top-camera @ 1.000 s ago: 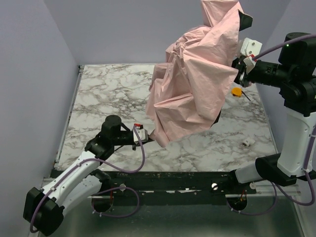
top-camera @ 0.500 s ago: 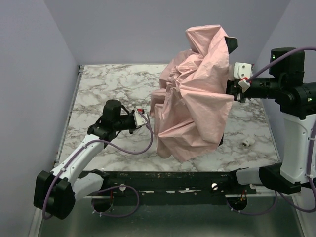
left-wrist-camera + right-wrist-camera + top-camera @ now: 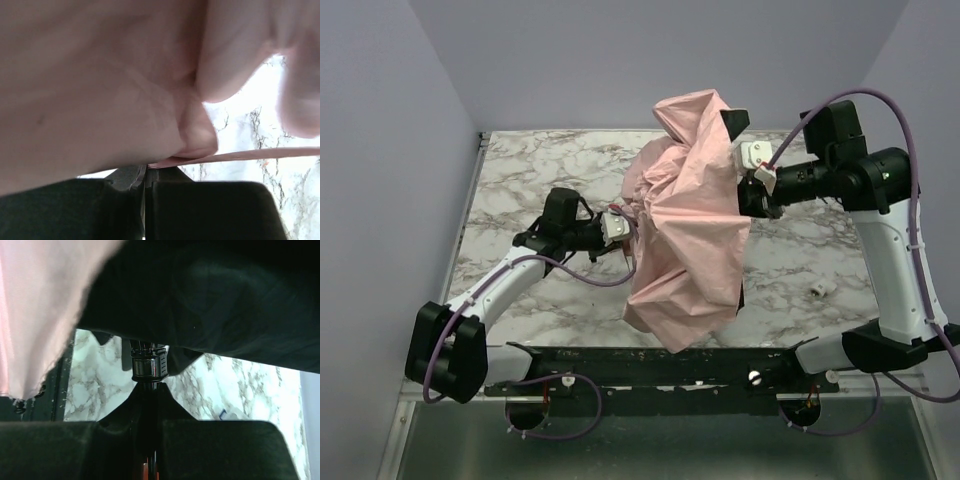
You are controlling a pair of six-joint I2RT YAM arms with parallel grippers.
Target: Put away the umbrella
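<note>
Seen from above, a pale pink folding umbrella [image 3: 690, 230] hangs in a crumpled, half-collapsed bundle over the middle of a white marble table [image 3: 530, 180] veined with grey; it sits between the two arms, with its fabric bunched in deep folds and a little dark lining showing at the top and at the lower right edge; its lowest hem droops toward the table's near edge, and it is unclear whether it touches the surface.

The left gripper [image 3: 623, 228] reaches in from the left at the fabric's left side; in the left wrist view its black fingers [image 3: 210, 210] are pressed together on a thin pink strip [image 3: 240, 155] of the umbrella that runs off to the right, while blurred pink fabric fills most of the view above them.

The right gripper [image 3: 752, 195] meets the umbrella from the right, high on the bundle; in the right wrist view its dark fingers [image 3: 215, 450] are clamped on the thin dark shaft [image 3: 148, 385], which carries a metallic collar [image 3: 148, 366] just beyond the fingertips; the dark underside of the canopy spreads overhead, and pink fabric hangs at the left.

A small white object [image 3: 822, 289] lies on the marble near the right edge, well apart from the umbrella; purple cables [image 3: 880, 100] loop along both arms.
</note>
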